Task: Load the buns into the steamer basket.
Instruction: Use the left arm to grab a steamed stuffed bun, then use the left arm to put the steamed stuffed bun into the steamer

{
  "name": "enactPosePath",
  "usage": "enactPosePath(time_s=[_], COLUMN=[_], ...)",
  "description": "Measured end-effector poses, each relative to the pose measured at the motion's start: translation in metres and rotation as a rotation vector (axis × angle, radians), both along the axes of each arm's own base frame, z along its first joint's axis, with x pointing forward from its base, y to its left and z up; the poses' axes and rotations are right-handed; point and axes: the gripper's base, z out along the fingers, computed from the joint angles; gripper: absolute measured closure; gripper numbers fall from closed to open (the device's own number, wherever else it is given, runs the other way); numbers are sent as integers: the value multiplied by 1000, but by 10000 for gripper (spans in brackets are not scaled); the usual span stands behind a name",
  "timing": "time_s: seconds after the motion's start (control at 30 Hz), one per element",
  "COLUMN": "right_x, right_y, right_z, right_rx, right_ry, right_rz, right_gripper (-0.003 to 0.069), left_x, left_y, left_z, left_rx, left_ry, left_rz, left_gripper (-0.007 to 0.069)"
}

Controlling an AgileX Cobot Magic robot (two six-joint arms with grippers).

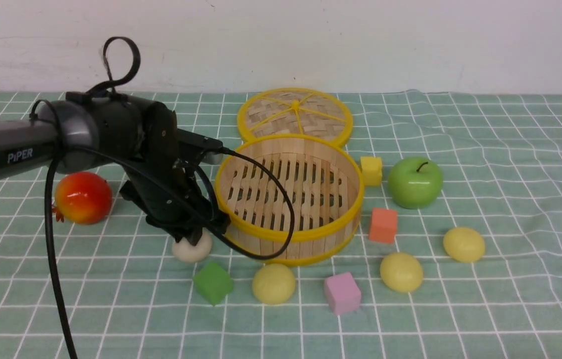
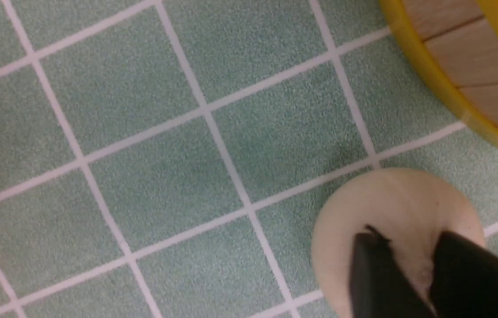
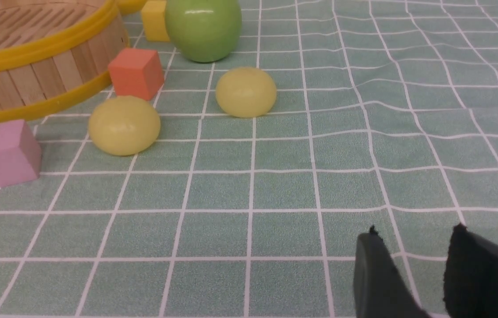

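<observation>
**Left end effector [image 2: 408, 247] on the off-white bun [image 2: 390, 207]**

Its jaws stood narrowly apart atop the bun; whether they gripped it, I couldn't tell. The bun sat on the desk [image 1: 510, 299] directly beneath, the steamer basket [image 1: 310, 233] just to its right.

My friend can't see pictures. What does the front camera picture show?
The robot's left pincer is down at an off-white bun beside the empty steamer basket. Three yellow buns, a green apple and four coloured cubes lie around the basket on a green checked cloth; its woven lid lies behind it.
</observation>
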Motion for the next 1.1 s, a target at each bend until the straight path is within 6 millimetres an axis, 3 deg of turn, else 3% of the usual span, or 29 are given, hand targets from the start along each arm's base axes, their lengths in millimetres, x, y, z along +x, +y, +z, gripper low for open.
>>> enactPosePath(time_s=[0.07, 0.2, 0.3, 0.4, 0.47, 0.57, 0.7, 0.83, 1.1], right_x=[0, 0, 0, 0, 0, 0, 0, 0, 0], right_y=[0, 0, 0, 0, 0, 0, 0, 0, 0], right_z=[0, 0, 0, 0, 0, 0, 0, 0, 0], right_rx=[0, 0, 0, 0, 0, 0, 0, 0, 0], right_ry=[0, 0, 0, 0, 0, 0, 0, 0, 0], right_rz=[0, 0, 0, 0, 0, 0, 0, 0, 0], right_gripper=[419, 419, 419, 419, 419, 419, 419, 419, 419], left_x=[-1, -6, -14, -18, -16, -12, -2, 17, 52], left_y=[0, 3, 4, 0, -4, -15, -42, -70, -72], left_z=[0, 12, 39, 86, 107, 122, 116, 85, 41], left_rx=[5, 14, -6, -108, -166, -229, -212, -157, -51], left_ry=[12, 16, 0, -87, -138, -177, -204, -207, -184], left_rz=[0, -3, 4, 11, 3, -34, -145, -204, -84], left_gripper=[612, 634, 634, 634, 634, 634, 634, 634, 606])
